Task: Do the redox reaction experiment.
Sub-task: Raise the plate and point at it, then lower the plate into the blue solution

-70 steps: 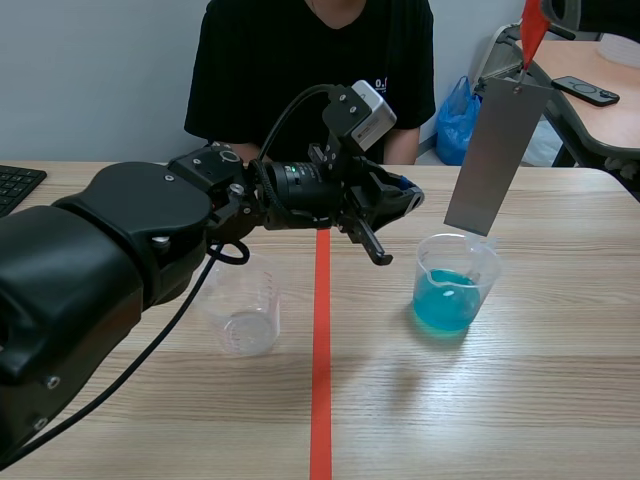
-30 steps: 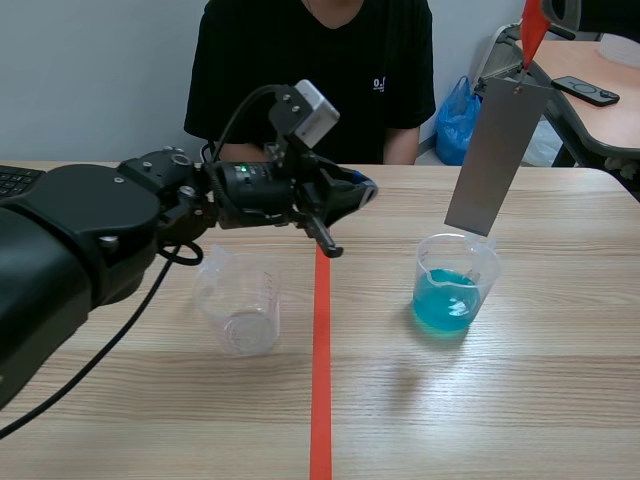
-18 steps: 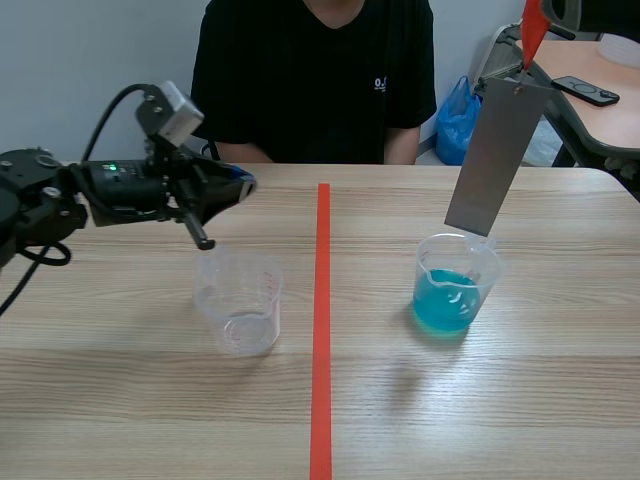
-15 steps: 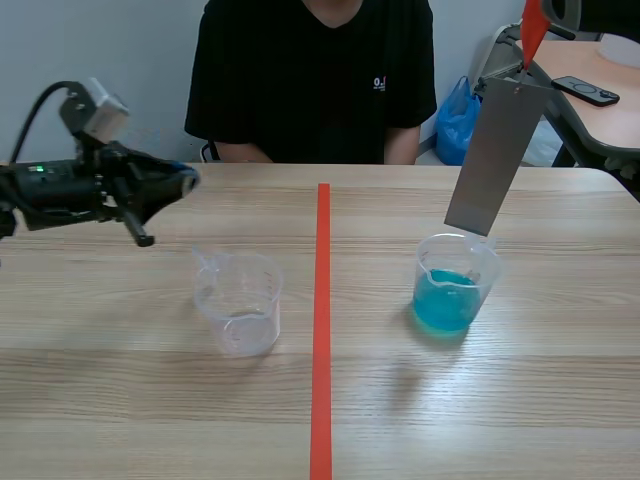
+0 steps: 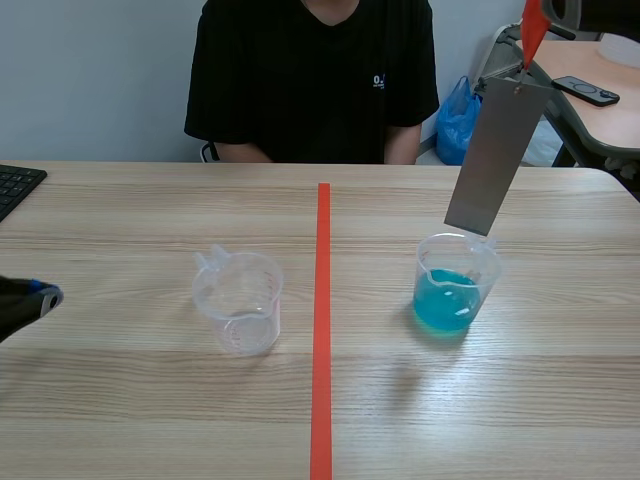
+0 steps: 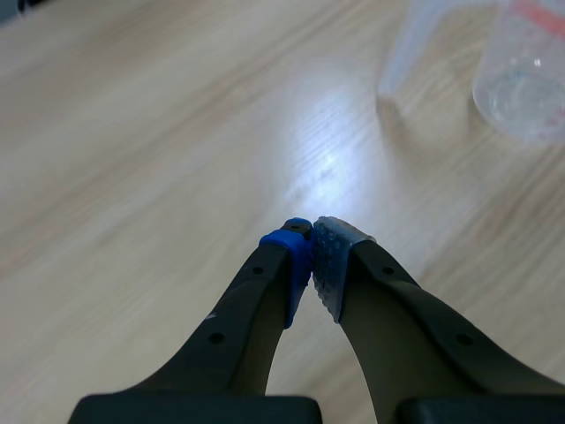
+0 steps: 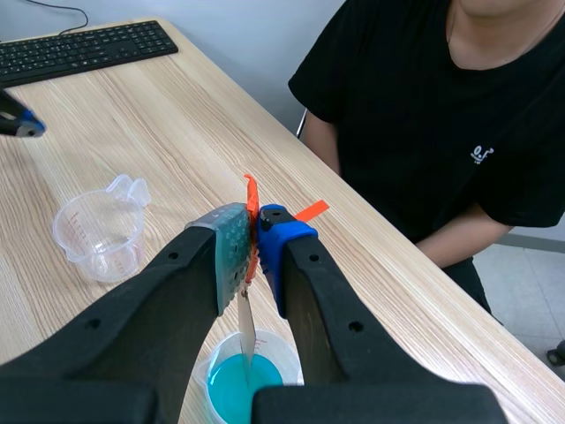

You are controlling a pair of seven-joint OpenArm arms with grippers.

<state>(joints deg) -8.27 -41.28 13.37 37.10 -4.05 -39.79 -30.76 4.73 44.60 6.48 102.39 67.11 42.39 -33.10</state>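
Gripping an orange-red tab (image 7: 251,190), the R gripper (image 7: 252,238) has its pads pressed shut on it, w/ a grey metal strip (image 5: 495,160) hanging from that tab. Strip tilts, top end twd 1 o'clock in the scene view, lower edge at about rim level of the beaker of blue liquid (image 5: 455,285), directly over it. From the R wrist cam the strip shows edge-on, its tip pointing down into the beaker mouth; can't tell if it touches the liquid.

Empty clear beaker (image 5: 240,300) sits at 9 o'clock from the blue one, on the other side of the red tape line (image 5: 321,330), well apart from it. Its handle points twd 10 o'clock.

L gripper (image 6: 311,238) is low over the table (image 5: 150,400), fingers closed pad to pad, nothing between them. It's at 9 o'clock from the empty beaker, well apart; only its blue-tipped end shows at the scene's edge. Seen from the L wrist, the empty beaker is ahead at approx 1 o'clock.

Person in a black T-shirt (image 5: 310,80) sits at 12 o'clock across the table. Keyboard (image 5: 15,185) at 10 o'clock from the empty beaker, at the table edge.
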